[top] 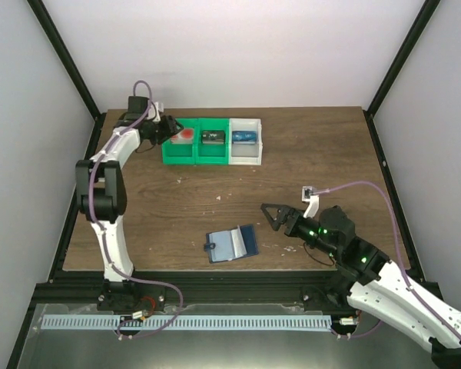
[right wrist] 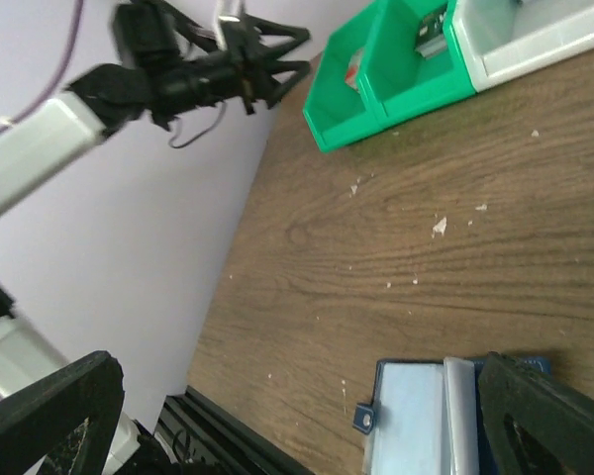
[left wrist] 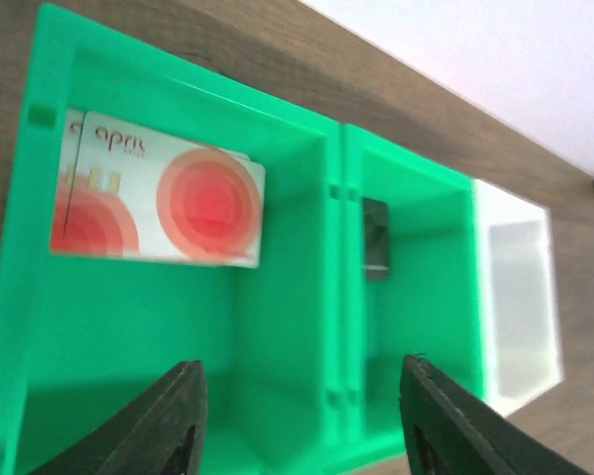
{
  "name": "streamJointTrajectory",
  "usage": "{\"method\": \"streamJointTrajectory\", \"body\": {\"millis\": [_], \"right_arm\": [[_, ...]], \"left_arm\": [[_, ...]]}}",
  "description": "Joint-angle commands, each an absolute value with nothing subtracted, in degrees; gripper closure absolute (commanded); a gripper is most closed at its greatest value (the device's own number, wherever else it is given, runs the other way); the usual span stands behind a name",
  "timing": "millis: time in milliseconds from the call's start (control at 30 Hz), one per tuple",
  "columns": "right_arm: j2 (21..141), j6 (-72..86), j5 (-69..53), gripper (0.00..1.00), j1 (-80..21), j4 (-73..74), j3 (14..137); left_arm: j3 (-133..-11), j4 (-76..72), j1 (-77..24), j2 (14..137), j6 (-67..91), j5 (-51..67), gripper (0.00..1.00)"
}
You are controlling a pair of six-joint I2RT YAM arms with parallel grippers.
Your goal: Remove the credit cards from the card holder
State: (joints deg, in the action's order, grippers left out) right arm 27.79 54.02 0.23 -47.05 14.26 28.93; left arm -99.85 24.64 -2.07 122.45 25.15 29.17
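Observation:
Two pale credit cards (left wrist: 158, 203) with red circles lie overlapped in the leftmost green bin (left wrist: 40, 327), seen from above as a red-white patch, the credit cards (top: 184, 136). My left gripper (left wrist: 302, 421) hovers over that bin (top: 169, 154) with its jaws open and nothing between them; in the top view the left gripper (top: 167, 127) sits at the bin's left edge. The dark blue card holder (top: 230, 244) lies unfolded on the table, pale blue pockets up. My right gripper (top: 273, 217) stands open just right of it, and the card holder (right wrist: 426, 416) shows between its fingers.
A second green bin (top: 213, 150) holds a black card-sized item (left wrist: 374, 237). Beside it stands a white bin (top: 246, 154) with a blue item (top: 244, 137). Black frame posts and white walls bound the wooden table (top: 307, 154).

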Motion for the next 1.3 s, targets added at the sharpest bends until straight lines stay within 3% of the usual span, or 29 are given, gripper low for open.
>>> {"method": "streamJointTrajectory", "body": {"millis": [0, 100, 133, 333, 500, 667, 800, 967, 1167, 1267], "right_arm": [[28.5, 53.4, -3.0, 0.0, -46.9, 18.0, 32.3], [29.2, 53.2, -5.3, 0.0, -46.9, 18.0, 31.7], [29.6, 53.4, -5.8, 0.0, -46.9, 18.3, 31.6], [31.7, 54.4, -8.8, 0.0, -46.9, 17.1, 30.8], [36.5, 55.4, -13.8, 0.01, -47.0, 13.3, 28.9], [44.3, 55.6, -19.4, 0.09, -47.3, 9.5, 27.3], [49.9, 55.4, -21.5, 0.17, -48.5, 5.6, 27.1], [56.7, 54.9, -19.8, 0.36, -52.9, 2.3, 28.6], [66.2, 53.3, -18.3, 0.66, -56.4, 1.3, 32.4], [70.7, 51.9, -17.4, 0.76, -56.8, 1.6, 34.2]], "left_arm": [[-90.6, 24.0, -2.1, 109.7, 23.2, 29.7, 0.38], [-83.4, 23.7, -2.1, 102.8, 22.5, 30.2, 0.15], [-81.2, 23.5, -2.1, 100.5, 22.3, 30.8, 0.11], [-67.9, 23.3, -2.3, 85.4, 22.1, 33.9, 0.0], [-58.1, 24.3, -3.8, 73.3, 21.3, 35.3, 0.0], [-47.1, 22.1, -5.8, 64.0, 24.7, 39.9, 0.0], [-36.0, 14.7, -7.3, 57.2, 29.9, 46.3, 0.1], [-30.3, 12.1, -9.0, 52.6, 32.7, 46.4, 0.25], [-27.9, 6.5, -16.0, 52.1, 39.4, 45.0, 0.33], [-25.5, 2.9, -19.3, 52.5, 42.1, 44.8, 0.36]]}}
